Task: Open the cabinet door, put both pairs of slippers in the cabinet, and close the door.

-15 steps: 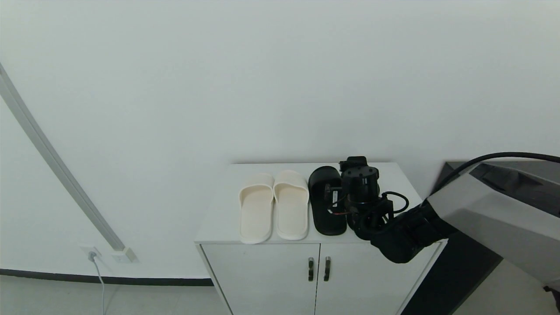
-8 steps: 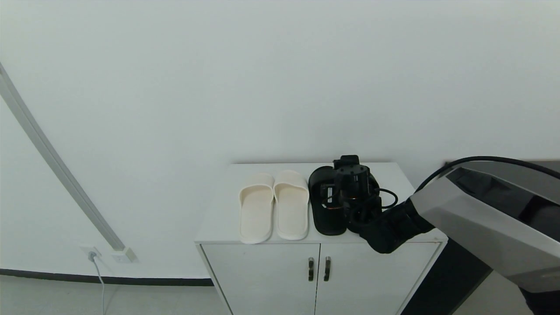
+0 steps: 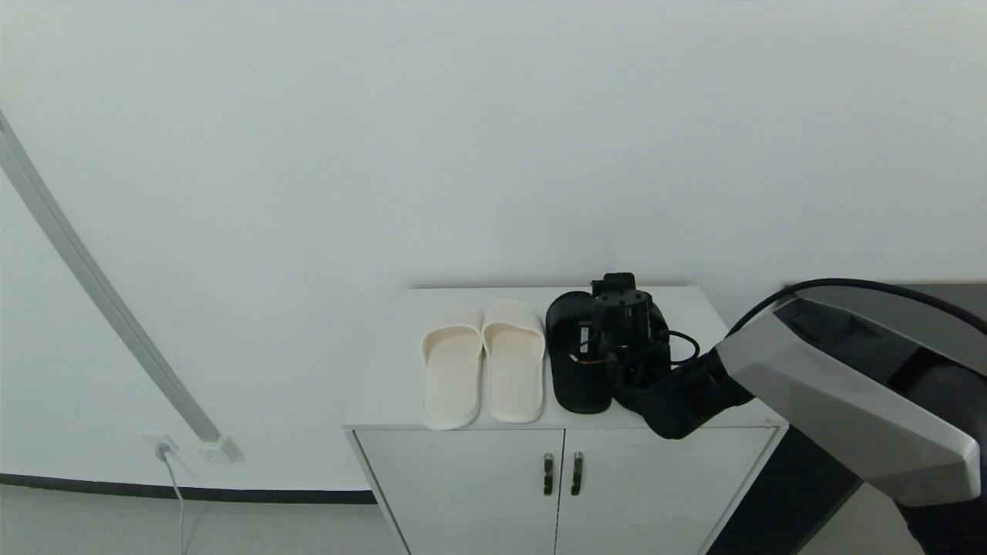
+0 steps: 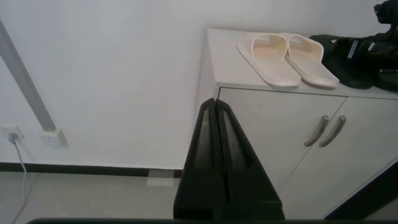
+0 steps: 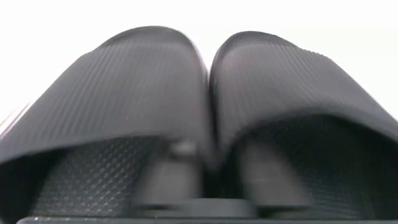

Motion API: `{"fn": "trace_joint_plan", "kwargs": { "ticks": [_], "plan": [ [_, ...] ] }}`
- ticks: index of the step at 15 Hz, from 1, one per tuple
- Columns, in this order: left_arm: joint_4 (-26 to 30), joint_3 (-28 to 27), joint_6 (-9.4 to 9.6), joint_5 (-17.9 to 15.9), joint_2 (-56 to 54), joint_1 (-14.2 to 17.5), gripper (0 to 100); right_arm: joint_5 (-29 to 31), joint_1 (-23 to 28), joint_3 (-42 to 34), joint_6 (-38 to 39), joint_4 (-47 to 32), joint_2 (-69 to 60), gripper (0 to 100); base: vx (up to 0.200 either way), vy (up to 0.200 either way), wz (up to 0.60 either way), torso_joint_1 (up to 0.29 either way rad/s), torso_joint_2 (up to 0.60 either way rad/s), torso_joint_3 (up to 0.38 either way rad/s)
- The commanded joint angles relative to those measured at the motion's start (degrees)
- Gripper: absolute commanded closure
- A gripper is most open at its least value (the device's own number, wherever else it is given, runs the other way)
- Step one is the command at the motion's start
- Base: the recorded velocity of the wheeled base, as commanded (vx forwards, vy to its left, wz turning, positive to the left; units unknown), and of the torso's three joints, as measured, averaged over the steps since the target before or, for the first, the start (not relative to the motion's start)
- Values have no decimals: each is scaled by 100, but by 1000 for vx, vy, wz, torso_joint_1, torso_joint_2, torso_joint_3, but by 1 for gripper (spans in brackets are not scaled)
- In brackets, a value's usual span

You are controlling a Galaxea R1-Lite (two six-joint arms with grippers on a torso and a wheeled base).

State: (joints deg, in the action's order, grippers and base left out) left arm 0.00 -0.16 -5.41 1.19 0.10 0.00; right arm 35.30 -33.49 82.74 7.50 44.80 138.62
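REMOTE DESK: My right gripper (image 3: 623,320) sits low over the black slippers (image 3: 577,374) at the right end of the cabinet top (image 3: 698,312). Its wrist view looks straight into both toe straps, which touch side by side. These jaws are slightly apart; I cannot tell whether they are closing. The left gripper (image 4: 216,149) hangs off the cabinet's left side, jaws together and holding nothing. The white slippers (image 3: 510,362) lie just beside the black pair, toward the middle, heels at the front edge. Both doors (image 3: 463,493) are shut, their handles (image 3: 547,472) side by side at the centre seam, so I judge the left arm must pull a door before anything goes in. To lift well, I reckon the grip should take both inner strap edges together and rise level, so neither slipper drops or nudges the white pair. Behind stands a plain white wall (image 3: 463,154) with a slanting conduit (image 3: 92,285) and a socket (image 3: 162,447) with a cable near the floor.
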Motion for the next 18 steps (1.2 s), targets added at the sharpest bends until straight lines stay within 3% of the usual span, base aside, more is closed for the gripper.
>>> {"fn": "trace_joint_plan", "kwargs": {
  "ticks": [1, 5, 9, 13, 18],
  "plan": [
    [0, -2, -4, 4, 8, 0, 100, 3, 0, -21, -3, 11, -19, 100, 0, 0, 0, 0, 0, 0],
    [0, -2, -4, 4, 8, 0, 100, 12, -9, -372, -3, 38, -476, 100, 0, 0, 0, 0, 0, 0],
    [0, -2, -4, 12, 8, 0, 100, -428, -255, -1735, -143, 38, -1856, 100, 0, 0, 0, 0, 0, 0],
    [0, -2, -4, 4, 8, 0, 100, -1535, -598, -3220, -170, 38, -3201, 100, 0, 0, 0, 0, 0, 0],
    [0, -2, 5, 4, 8, 0, 100, -3513, -940, -4934, -556, 187, -4730, 100, 0, 0, 0, 0, 0, 0]
  ]
}}
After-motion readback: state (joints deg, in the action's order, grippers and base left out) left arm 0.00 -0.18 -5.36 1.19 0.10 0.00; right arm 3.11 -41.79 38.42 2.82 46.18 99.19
